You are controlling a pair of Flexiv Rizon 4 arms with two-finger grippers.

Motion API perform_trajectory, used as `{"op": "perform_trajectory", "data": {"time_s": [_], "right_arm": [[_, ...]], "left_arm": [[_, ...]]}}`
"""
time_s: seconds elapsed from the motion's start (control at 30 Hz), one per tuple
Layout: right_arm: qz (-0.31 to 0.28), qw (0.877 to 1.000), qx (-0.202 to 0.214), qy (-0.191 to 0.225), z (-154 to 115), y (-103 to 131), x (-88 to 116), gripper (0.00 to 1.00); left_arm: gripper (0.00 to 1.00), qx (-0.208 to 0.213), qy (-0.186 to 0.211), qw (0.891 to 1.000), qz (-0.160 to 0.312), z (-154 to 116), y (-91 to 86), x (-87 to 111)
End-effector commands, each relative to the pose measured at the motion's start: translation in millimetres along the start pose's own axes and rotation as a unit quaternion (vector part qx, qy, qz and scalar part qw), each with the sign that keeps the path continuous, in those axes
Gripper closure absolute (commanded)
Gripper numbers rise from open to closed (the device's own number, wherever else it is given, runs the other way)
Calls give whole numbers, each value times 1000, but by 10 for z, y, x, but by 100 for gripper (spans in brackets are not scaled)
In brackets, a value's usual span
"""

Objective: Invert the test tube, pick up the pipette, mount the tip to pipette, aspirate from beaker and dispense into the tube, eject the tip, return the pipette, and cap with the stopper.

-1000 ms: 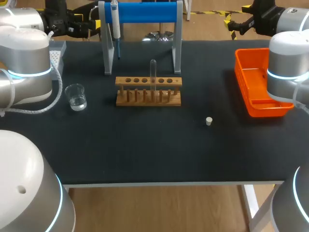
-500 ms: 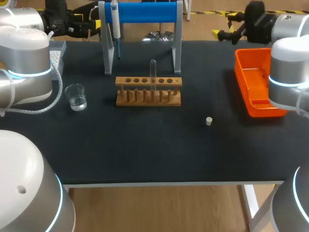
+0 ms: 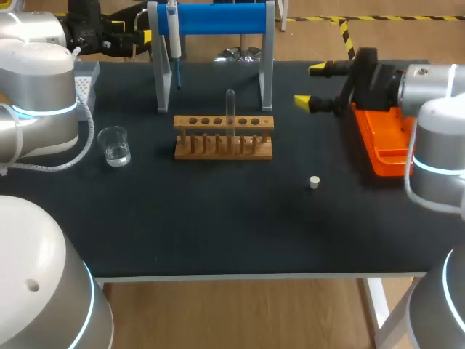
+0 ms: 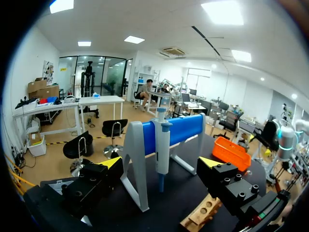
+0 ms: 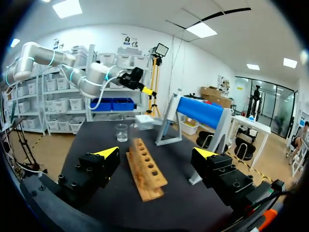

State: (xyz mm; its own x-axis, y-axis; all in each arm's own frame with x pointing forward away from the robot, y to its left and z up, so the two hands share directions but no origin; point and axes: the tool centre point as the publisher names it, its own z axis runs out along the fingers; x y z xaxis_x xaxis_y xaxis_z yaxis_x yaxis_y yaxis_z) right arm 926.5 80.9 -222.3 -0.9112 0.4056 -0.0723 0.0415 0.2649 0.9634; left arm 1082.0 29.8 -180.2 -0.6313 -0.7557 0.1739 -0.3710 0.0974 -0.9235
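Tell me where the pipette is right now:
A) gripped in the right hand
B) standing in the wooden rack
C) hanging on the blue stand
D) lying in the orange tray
C: the pipette hangs upright from the blue stand behind the wooden rack, while the right hand is open with nothing between its fingers.

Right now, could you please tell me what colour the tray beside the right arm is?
Bright orange; the tray shows best in the head view.
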Motion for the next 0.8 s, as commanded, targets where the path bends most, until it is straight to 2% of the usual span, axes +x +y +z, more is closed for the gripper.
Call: {"op": "perform_trajectory", "data": {"time_s": [0.03,0.13,0.7,0.8], "right_arm": [[-3,1000,-1,4,35,-86,232,0],[-14,1000,6,18,73,-152,373,0],[-14,1000,6,18,73,-152,373,0],[-14,1000,6,18,73,-152,373,0]], "left_arm": [[0,2,0,1000,0,5,8,-3],[0,2,0,1000,0,5,8,-3],[0,2,0,1000,0,5,8,-3],[0,8,3,1000,18,-72,125,258]]}}
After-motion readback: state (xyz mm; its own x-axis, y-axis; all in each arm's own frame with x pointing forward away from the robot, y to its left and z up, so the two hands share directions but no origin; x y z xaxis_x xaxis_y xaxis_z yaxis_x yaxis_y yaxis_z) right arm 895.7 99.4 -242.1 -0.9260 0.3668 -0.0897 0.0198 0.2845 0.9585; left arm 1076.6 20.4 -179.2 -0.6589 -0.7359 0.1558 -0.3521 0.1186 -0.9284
